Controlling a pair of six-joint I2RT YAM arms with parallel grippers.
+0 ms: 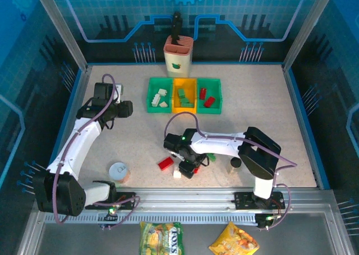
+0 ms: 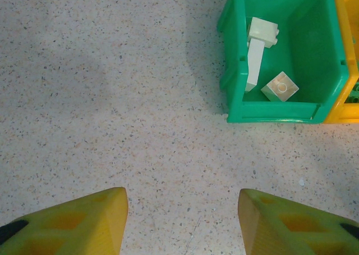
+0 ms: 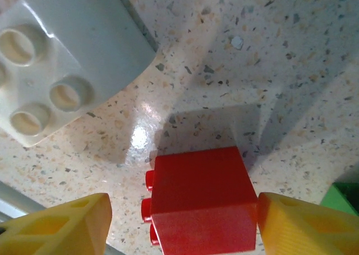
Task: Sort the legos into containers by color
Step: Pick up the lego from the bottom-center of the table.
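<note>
Across the far bins [image 1: 184, 111], white, green and red bricks are sorted; a few are left near. One red brick [image 3: 199, 199] is straddled, ungripped, by the parted right gripper [image 3: 182, 210]; the left gripper [image 2: 182, 210] is held open, empty.

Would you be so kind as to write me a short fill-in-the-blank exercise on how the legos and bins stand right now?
The legos in the left green bin are all ____.
Those in the yellow-orange bin are all ____.
The lego between the open jaws of the right gripper is ____.
The left gripper, jaws open, holds ____.
Missing words: white; green; red; nothing.
</note>
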